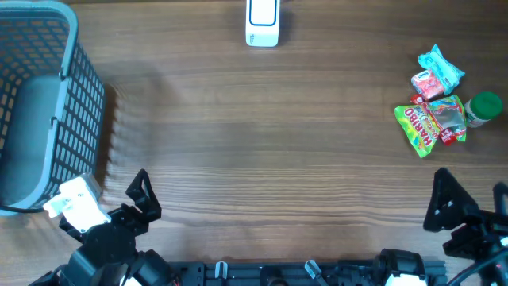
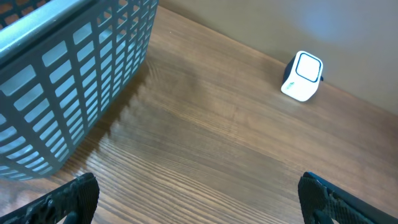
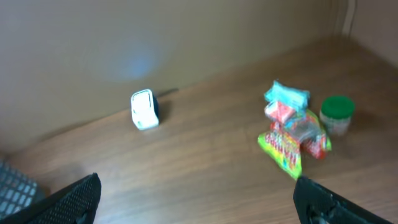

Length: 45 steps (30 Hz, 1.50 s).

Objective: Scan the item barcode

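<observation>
Nearest the camera, at the desk's (image 1: 262,151) front edge, the left claw (image 2: 199,208) and right claw (image 3: 199,199) both stand spread wide, holding nothing. Left of the left claw sits a grey-blue plastic basket (image 1: 87,103) with stiff gridded walls. Further out on the right lies the item cluster: a Haribo gummy bag (image 1: 421,127), a pink packet (image 1: 429,83) and a teal packet (image 1: 439,63) overlapping, with a green-lidded jar (image 1: 482,107) touching their right side. The bag looks light, glossy and crinkly, probably slippery and floppy. A pinch on a flat sealed edge seems best, leaving the faces uncovered, since no barcode shows. The jar is rigid and round, likely to roll. Farthest off, the white, rounded barcode scanner (image 1: 263,22) stands on the smooth wood-grain at the back.
</observation>
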### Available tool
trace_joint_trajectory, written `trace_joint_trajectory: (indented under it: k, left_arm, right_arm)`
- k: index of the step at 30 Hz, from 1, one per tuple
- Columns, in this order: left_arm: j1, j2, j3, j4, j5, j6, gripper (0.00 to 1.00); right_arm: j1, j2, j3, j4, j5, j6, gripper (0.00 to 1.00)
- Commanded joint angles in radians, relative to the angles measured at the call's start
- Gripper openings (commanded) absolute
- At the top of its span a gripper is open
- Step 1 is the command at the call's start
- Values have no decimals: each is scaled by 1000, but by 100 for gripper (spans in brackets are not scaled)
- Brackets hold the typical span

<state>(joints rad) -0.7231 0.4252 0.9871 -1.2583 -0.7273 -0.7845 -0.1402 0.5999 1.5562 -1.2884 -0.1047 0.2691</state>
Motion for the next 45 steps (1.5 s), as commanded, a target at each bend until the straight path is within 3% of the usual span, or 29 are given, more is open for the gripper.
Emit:
trace_joint_trajectory:
  k: [1, 6, 11, 19, 27, 37, 45]
  left_arm:
    - [6, -3, -2, 0, -3, -13, 100]
    - [6, -3, -2, 0, -3, -13, 100]
    - [6, -3, -2, 0, -3, -13, 100]
    - [6, -3, -2, 0, -3, -13, 100]
    - [6, -3, -2, 0, -3, -13, 100]
    - [6, -3, -2, 0, -3, -13, 100]
    - [6, -3, -2, 0, -3, -13, 100]
  right_arm:
    - [5, -137, -165, 135, -29, -89, 100]
    - [10, -340, -460, 397, -90, -84, 100]
    - [19, -526, -807, 765, -194, -82, 99]
    - [123, -596, -1188, 1204, -162, -31, 100]
    - [201, -596, -1380, 1315, 55, -24, 100]
    - [203, -597, -1553, 1366, 96, -23, 100]
    - [203, -597, -1551, 1292, 97, -32, 100]
